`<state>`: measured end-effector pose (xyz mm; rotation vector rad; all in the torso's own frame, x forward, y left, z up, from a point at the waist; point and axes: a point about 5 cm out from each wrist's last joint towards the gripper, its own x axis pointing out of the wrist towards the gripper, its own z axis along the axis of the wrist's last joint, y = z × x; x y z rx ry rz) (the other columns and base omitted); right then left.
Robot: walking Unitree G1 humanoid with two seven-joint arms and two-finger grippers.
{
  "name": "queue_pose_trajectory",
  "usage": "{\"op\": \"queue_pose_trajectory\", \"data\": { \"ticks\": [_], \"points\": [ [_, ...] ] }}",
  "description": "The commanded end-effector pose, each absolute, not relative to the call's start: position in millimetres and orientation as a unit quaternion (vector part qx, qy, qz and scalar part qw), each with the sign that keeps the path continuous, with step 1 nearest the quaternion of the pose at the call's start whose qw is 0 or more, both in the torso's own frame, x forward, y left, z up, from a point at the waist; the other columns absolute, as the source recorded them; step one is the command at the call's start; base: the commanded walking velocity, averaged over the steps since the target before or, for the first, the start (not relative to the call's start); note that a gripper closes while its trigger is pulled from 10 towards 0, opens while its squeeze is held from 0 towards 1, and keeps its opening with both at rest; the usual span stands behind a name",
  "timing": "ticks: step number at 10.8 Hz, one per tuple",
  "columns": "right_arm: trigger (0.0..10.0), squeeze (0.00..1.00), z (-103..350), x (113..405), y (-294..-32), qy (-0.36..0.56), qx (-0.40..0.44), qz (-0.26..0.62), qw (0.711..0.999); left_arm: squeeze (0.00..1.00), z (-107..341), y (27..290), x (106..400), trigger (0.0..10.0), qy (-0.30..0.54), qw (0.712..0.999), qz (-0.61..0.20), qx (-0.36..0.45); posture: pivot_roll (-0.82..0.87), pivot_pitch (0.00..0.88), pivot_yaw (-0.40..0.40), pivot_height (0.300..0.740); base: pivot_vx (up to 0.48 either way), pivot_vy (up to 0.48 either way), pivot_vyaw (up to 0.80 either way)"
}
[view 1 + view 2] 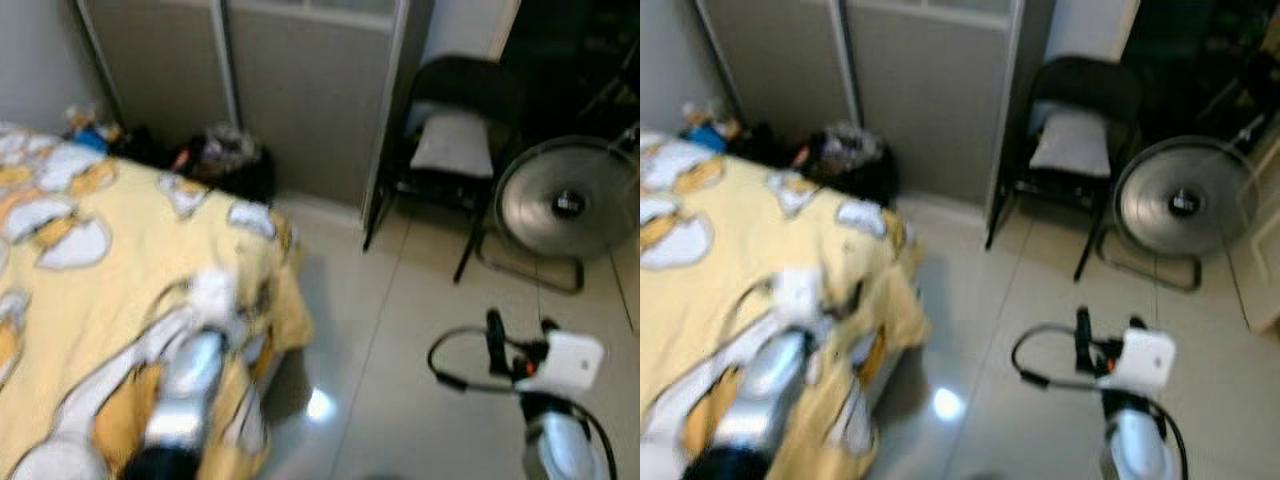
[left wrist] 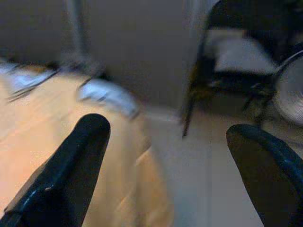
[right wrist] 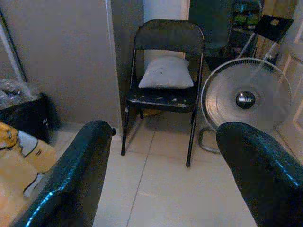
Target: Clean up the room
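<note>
The robot is standing at the corner of a bed covered in a yellow cartoon-print sheet, with both arms raised ahead of it and nothing in either claw. The left claw is hovering over the bed's corner with its fingers spread wide; the right claw is hanging over the tiled floor, fingers equally wide, facing a black folding chair that is carrying a grey cushion, with a round fan just beside it. The clutter most likely needing tidying is lying at the far edge of the bed against the grey wardrobe doors: a dark bag and small blurred items. The head views are blurring, so settling the body before reaching, then approaching that pile squarely, would probably serve best.
</note>
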<state>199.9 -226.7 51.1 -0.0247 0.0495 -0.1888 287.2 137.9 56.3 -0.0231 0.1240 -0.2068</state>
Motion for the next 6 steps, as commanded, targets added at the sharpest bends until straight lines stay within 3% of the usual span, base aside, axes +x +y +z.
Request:
{"op": "queue_pose_trajectory", "data": {
  "ticks": [1,4,6],
  "points": [
    [10.0,0.00,54,207,-224,0.022,-0.021,-0.087,0.996,0.00,61,128,287,10.0,0.049,0.989,-0.137,-0.002,-0.15,0.000,0.007,0.740,0.480,0.000,-0.78],
    [10.0,0.00,61,216,-222,0.006,-0.016,-0.083,0.996,0.00,66,119,293,10.0,0.049,0.987,-0.151,-0.006,-0.18,0.000,0.023,0.740,0.480,0.000,-0.73],
    [10.0,0.00,64,220,-219,-0.003,-0.023,-0.066,0.998,0.00,70,109,298,10.0,0.043,0.985,-0.165,-0.012,-0.18,0.000,0.019,0.740,0.480,0.000,0.00]
  ]
}}
